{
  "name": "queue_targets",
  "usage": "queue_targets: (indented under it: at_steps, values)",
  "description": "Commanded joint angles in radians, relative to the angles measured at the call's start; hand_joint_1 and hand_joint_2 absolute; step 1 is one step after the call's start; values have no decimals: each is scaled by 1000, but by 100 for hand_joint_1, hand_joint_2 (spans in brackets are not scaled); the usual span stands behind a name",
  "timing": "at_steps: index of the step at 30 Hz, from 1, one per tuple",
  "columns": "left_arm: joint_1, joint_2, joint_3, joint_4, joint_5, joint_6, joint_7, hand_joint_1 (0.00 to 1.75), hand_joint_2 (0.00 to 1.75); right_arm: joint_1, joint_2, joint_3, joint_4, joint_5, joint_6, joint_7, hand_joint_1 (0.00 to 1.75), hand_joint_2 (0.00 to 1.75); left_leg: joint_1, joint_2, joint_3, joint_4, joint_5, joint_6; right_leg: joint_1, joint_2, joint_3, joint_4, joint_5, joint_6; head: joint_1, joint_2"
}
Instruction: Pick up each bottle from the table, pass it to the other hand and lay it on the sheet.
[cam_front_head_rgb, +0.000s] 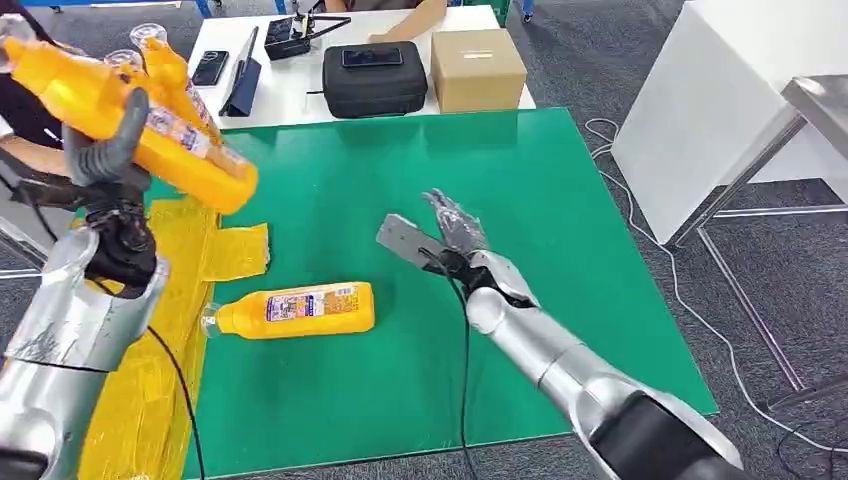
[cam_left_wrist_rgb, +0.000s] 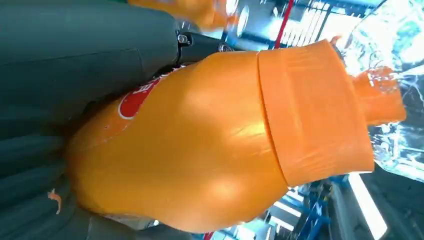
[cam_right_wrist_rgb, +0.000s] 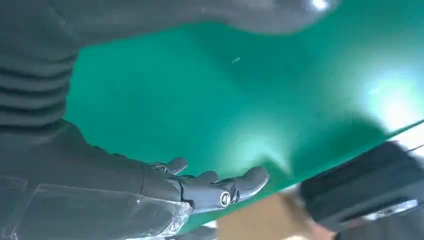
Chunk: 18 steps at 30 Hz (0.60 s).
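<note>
My left hand (cam_front_head_rgb: 105, 150) grips an orange bottle (cam_front_head_rgb: 150, 125) and holds it high at the left, tilted, above the yellow sheet (cam_front_head_rgb: 190, 255). Up close, the same orange bottle (cam_left_wrist_rgb: 210, 145) rests against the left hand (cam_left_wrist_rgb: 65, 75) in the left wrist view. A second orange bottle (cam_front_head_rgb: 295, 310) lies on its side on the green table (cam_front_head_rgb: 420, 370), its neck at the sheet's edge. Another orange bottle (cam_front_head_rgb: 172, 70) shows partly behind the held one. My right hand (cam_front_head_rgb: 455, 228) hovers open over the table's middle with nothing in it; its fingers (cam_right_wrist_rgb: 220, 187) are spread.
Behind the green table stands a white table (cam_front_head_rgb: 290, 85) with a black case (cam_front_head_rgb: 375, 78), a cardboard box (cam_front_head_rgb: 477, 68), a phone and a tablet. A person's arm (cam_front_head_rgb: 410, 25) rests at its far edge. White furniture (cam_front_head_rgb: 720, 110) stands to the right.
</note>
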Motion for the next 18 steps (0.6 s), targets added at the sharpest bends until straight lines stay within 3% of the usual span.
queue_targets:
  at_steps: [1, 4, 7, 10, 12, 18]
  values:
    - [14, 149, 37, -6, -272, 71, -80, 175, 175, 63, -124, -105, -187, -6, 1, -5, 0, 0, 0, -1, 2, 0, -1, -1, 0, -1, 2, 0, -1, 0, 0, 0]
    - [15, 139, 83, 23, -299, 30, -84, 175, 175, 74, -130, -122, -207, -7, 9, -3, 0, 0, 0, 0, 2, 0, -1, -1, 0, -1, 2, 0, -1, 0, 0, 0]
    - [-27, 227, -61, 142, -663, 177, -113, 175, 175, 92, -140, -137, -248, -16, -9, -28, 0, 0, 0, -1, 5, 0, -2, -3, 0, -2, 5, 0, -3, 0, 0, 0]
    - [-18, 225, -18, 232, -719, 167, -172, 175, 175, 116, -162, -143, -308, -20, -6, -32, 0, 0, 0, 0, 3, -1, -1, -1, 0, -1, 3, -1, -1, 0, 0, 0]
    - [-39, 247, -78, 327, -898, 238, -179, 175, 175, 126, -165, -143, -332, -31, -2, -40, 0, 0, 0, -1, 4, -1, -1, -2, 0, -2, 4, 0, -2, 0, 0, 0]
    - [8, 169, 131, 456, -1380, 238, -204, 175, 175, 102, -153, -71, -380, -76, 43, -58, 0, 0, 0, 2, 7, -1, -2, -2, 0, 0, 6, -1, -2, 0, 0, 0]
